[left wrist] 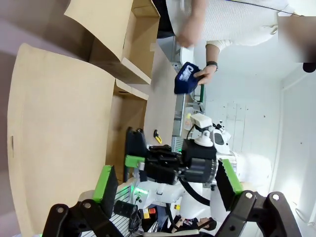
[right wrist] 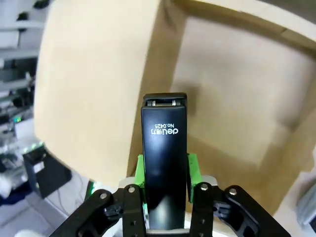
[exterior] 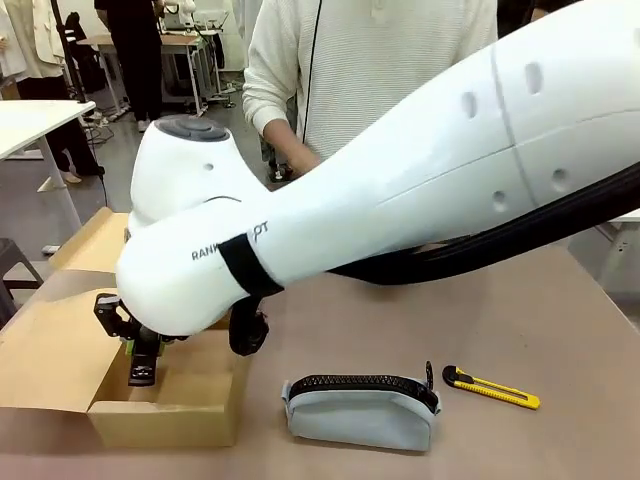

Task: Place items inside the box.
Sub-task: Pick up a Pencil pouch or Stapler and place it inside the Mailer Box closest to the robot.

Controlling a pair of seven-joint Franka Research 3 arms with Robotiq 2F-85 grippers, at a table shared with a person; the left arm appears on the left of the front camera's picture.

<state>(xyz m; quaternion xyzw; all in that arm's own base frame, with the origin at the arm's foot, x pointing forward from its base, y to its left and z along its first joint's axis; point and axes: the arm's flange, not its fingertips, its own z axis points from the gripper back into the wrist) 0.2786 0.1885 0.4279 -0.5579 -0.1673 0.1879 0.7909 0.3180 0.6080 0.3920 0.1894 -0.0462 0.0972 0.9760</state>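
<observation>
My right gripper is shut on a black stapler, which points down into the open cardboard box. In the front view the right arm reaches across to the left and this gripper hangs inside the box at the near left. A pale grey pouch with a black zipper lies on the table, with a yellow utility knife to its right. In the left wrist view my left gripper stands open with nothing in it. Farther off a person's hand holds a navy pouch.
The box's flaps spread out to the left and the far side. A person in a pale sweater stands at the far side of the table. The right arm's thick white link spans the table's middle.
</observation>
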